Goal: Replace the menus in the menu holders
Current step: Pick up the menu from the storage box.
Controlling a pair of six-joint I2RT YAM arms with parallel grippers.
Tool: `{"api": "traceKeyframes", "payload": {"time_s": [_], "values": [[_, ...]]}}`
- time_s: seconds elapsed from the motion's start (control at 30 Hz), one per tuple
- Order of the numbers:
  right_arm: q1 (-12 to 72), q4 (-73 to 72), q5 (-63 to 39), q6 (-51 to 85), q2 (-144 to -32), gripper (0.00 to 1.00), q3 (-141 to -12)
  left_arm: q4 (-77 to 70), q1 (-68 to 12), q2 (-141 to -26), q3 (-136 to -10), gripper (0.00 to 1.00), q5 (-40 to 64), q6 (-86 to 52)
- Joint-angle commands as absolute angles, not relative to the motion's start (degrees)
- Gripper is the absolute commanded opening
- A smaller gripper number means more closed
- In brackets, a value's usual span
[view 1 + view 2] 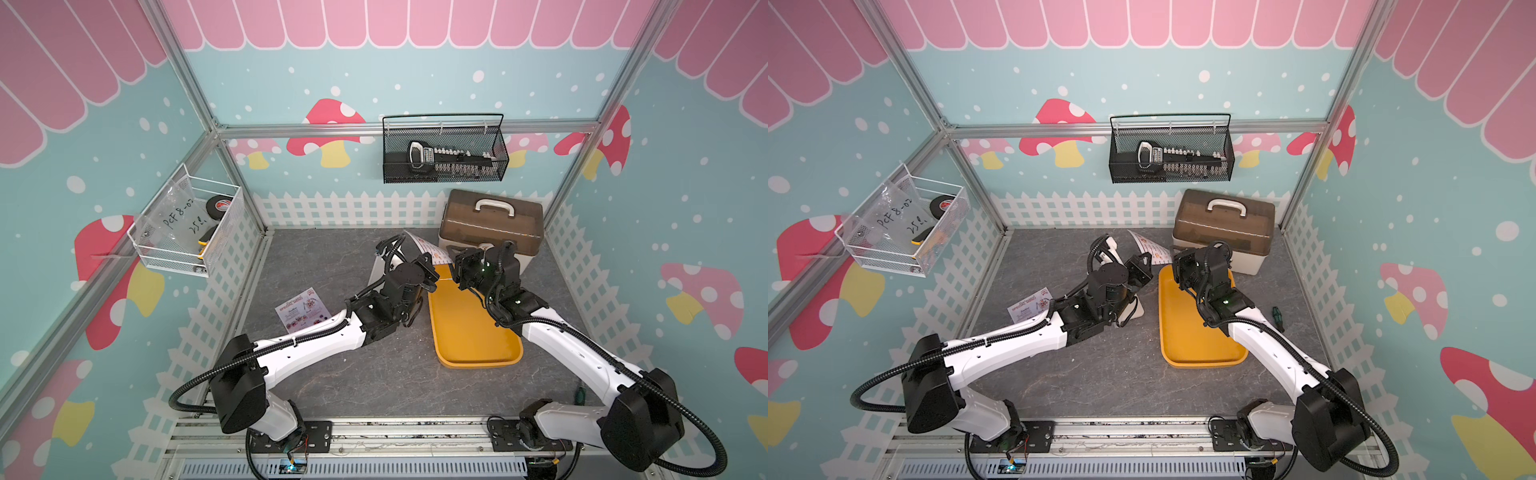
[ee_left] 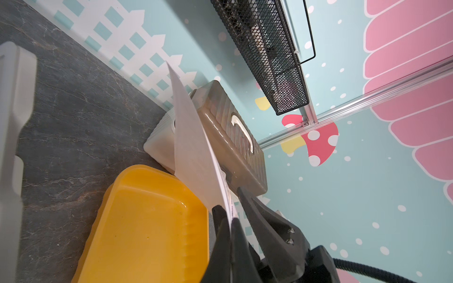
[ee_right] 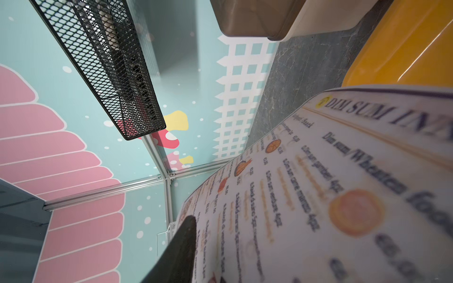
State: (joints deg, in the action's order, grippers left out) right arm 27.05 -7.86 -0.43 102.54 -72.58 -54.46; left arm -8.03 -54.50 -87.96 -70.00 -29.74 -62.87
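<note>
Pinching white menu (image 2: 196,152), left tool (image 2: 226,216); holder (image 1: 1138,311) mostly hidden

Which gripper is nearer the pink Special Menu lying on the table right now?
Left. The left gripper, pinching the Dim Sum Inn menu, is by the yellow tray's far end; the right gripper sits just past it, farther from the Special Menu.

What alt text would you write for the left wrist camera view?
The left gripper pinches a white menu sheet, blank side showing, near a yellow tray; a brown-lidded storage box stands behind on the grey table.
</note>
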Motion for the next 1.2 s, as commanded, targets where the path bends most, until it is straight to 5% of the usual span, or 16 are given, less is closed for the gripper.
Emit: {"api": "traceKeyframes", "payload": {"time_s": [0.0, 0.27, 0.43, 0.63, 0.87, 1.17], "values": [[27.3, -8.9, 0.0, 104.0, -72.1, 0.29, -55.6, -8.9, -54.3, -89.0, -70.0, 0.0, -29.5, -64.9], [27.4, -8.4, 0.4, 103.9, -72.5, 0.23, -55.8, -8.7, -54.4, -89.5, -70.1, 0.0, -28.6, -65.5], [27.3, -8.2, 1.2, 103.5, -72.5, 0.06, -56.1, -8.3, -54.5, -89.1, -70.0, 0.01, -28.4, -65.6], [27.3, -7.0, 2.3, 102.2, -72.1, 0.05, -56.9, -8.3, -54.5, -89.2, -70.2, 0.03, -28.0, -65.5], [27.1, -5.4, 3.1, 98.9, -72.5, 0.04, -58.8, -7.7, -54.5, -87.6, -69.3, 0.56, -26.1, -64.7], [23.2, 5.7, -3.4, 73.6, -77.1, 0.02, -71.5, 8.3, -54.3, -78.6, -70.0, 0.78, -23.9, -55.0]]}}
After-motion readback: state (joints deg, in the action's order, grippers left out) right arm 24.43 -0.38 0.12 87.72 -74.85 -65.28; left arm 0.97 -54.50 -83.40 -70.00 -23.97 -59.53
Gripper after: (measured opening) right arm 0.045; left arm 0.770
